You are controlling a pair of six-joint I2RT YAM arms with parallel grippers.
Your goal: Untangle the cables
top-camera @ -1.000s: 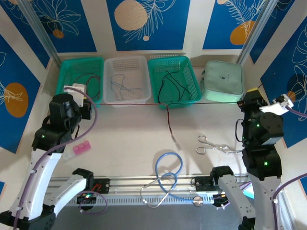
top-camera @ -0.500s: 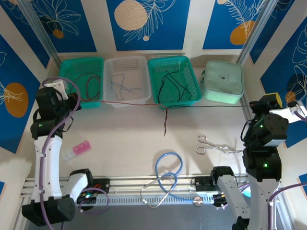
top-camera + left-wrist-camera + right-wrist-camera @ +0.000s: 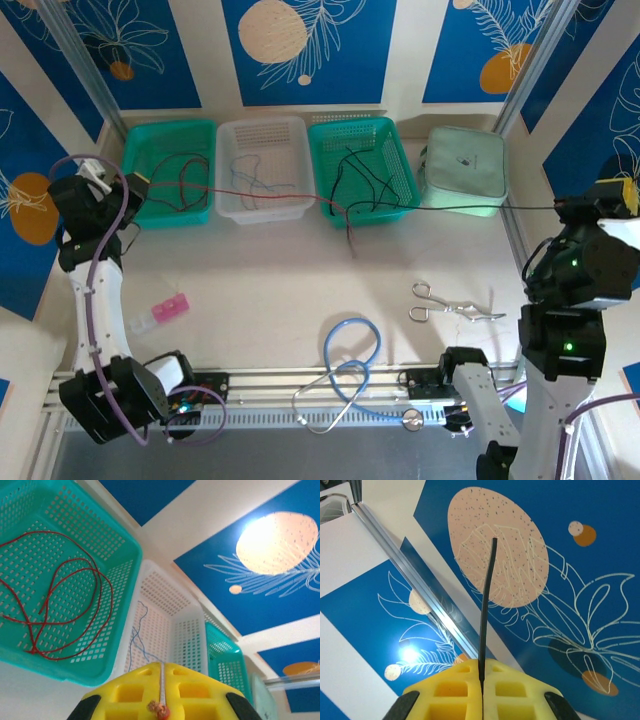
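**Taut span, both ends pinched**

Nearest lies a smooth, light-blue tube loop (image 3: 352, 345). Beyond it, the left gripper (image 3: 162, 666) pinches a hair-thin red cable (image 3: 230, 192) between its yellow pads. The right gripper (image 3: 481, 666) pinches a thin black cable (image 3: 487, 605). Both cables stretch straight and meet in a tangle at the perforated teal basket (image 3: 402, 160).

Plastic baskets (image 3: 170, 124), shiny metal forceps (image 3: 452, 306), matt tabletop (image 3: 270, 275)

Blue floral wall panels (image 3: 340, 60), cream table (image 3: 270, 285)

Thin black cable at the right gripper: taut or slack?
Taut. The thin black cable runs straight from the shut right gripper to the right teal basket.
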